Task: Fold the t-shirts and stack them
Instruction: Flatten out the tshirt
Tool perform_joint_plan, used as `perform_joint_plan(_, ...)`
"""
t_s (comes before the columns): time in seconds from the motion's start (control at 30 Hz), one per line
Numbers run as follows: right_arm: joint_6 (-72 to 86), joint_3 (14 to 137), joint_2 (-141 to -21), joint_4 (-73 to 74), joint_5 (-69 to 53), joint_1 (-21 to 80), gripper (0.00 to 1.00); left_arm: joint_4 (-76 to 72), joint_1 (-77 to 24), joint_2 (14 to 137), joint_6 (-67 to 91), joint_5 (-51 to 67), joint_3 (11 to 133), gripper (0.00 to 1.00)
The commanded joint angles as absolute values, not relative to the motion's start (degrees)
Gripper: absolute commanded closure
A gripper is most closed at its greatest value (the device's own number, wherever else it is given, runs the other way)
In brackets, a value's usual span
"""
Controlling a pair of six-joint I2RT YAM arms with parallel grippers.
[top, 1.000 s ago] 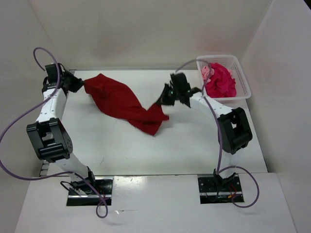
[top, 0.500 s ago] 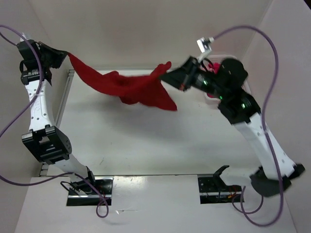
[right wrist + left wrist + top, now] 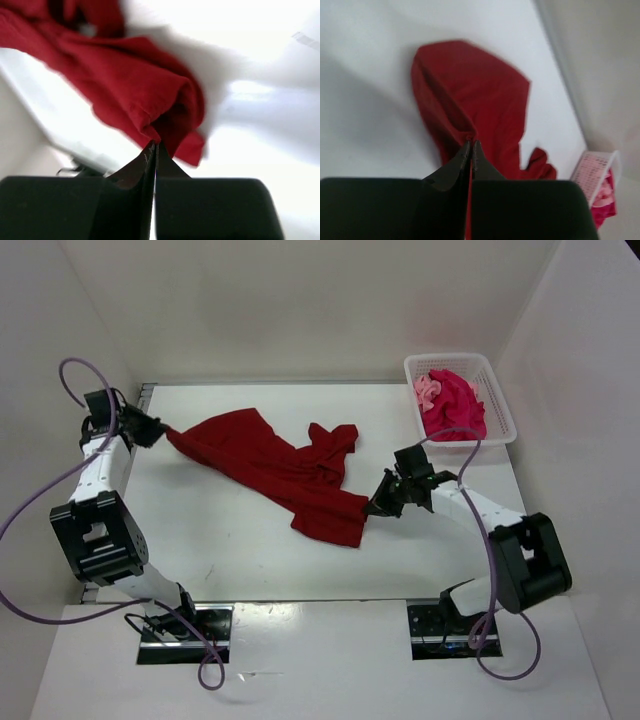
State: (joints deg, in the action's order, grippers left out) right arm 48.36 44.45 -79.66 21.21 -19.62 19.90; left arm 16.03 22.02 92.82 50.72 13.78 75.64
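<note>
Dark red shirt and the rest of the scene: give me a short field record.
dark red shirt: unfolded, rumpled, spread across the table between both grippers
left gripper: shut on its far-left end
right gripper: shut on its near-right end
basket: far right corner, holds magenta shirt and salmon shirt, both bunched
stack: none yet

Dark red t-shirt (image 3: pixel 270 455) was plain all over, against a white surface (image 3: pixel 220 540). White mesh basket (image 3: pixel 503 412) carried a bright magenta t-shirt (image 3: pixel 458 410) and a pale salmon t-shirt (image 3: pixel 425 390). Left claw (image 3: pixel 165 432) and right claw (image 3: pixel 371 508) were black.
</note>
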Motion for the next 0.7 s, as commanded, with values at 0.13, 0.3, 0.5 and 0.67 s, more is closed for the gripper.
perform_joint_plan(0.13,45.44,45.88,-74.90,21.68,-11.96,20.21,0.56,13.36,21.71,87.28,47.64,10.81,68.47,1.00)
perform_joint_plan(0.3,47.71,42.81,-63.65,27.69,-7.64,23.28,0.42,13.36,20.57,88.33,47.64,10.81,70.04,1.00)
perform_joint_plan(0.5,57.39,29.99,-65.90,18.82,-10.20,31.28,0.59,13.89,17.59,88.86,46.58,9.24,70.75,1.00)
perform_joint_plan(0.67,57.91,29.44,-69.69,14.16,-9.67,31.29,0.59,13.89,15.39,89.38,46.05,8.70,69.61,1.00)
